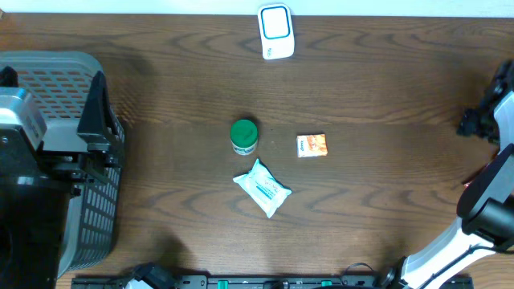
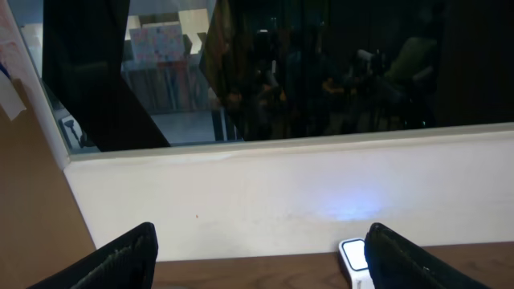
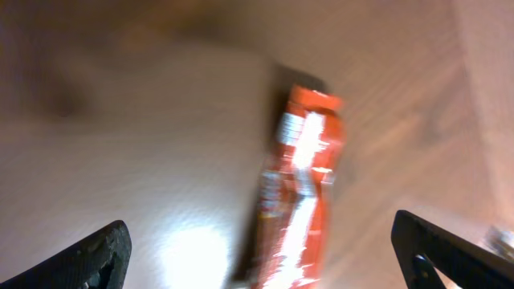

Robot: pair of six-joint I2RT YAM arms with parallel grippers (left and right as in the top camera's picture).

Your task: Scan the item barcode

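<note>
Currently no item is held, so I'd call this the pick step. The desk [image 1: 385, 96] has the basket [image 1: 48, 72] on its left side, and the left arm is parked over it. Left end effector [image 2: 261, 241]: fingers wide apart with nothing between them, camera aimed at the back wall. The scanner [image 1: 275, 30] stands at the far edge, centre, also showing low in the left wrist view.

Mid-desk, all apart from each other: pouch [image 1: 262, 188] nearest, jar [image 1: 244, 135] just behind it, orange pack [image 1: 312, 145] to the jar's right. All are well short of the scanner.

Right end effector [image 3: 259, 233]: fingers wide apart, and a red pack [image 3: 301, 185] lies loose ahead of them. That view is blurred, so contact is hard to judge, but it doesn't look gripped. I can't place the red pack in the overhead view; the right arm [image 1: 490, 201] sits at the right edge.

Next move, my read: close on one item, lift it, find the barcode face and turn it toward the scanner window. The crinkly foil may glare, so angle matters.
</note>
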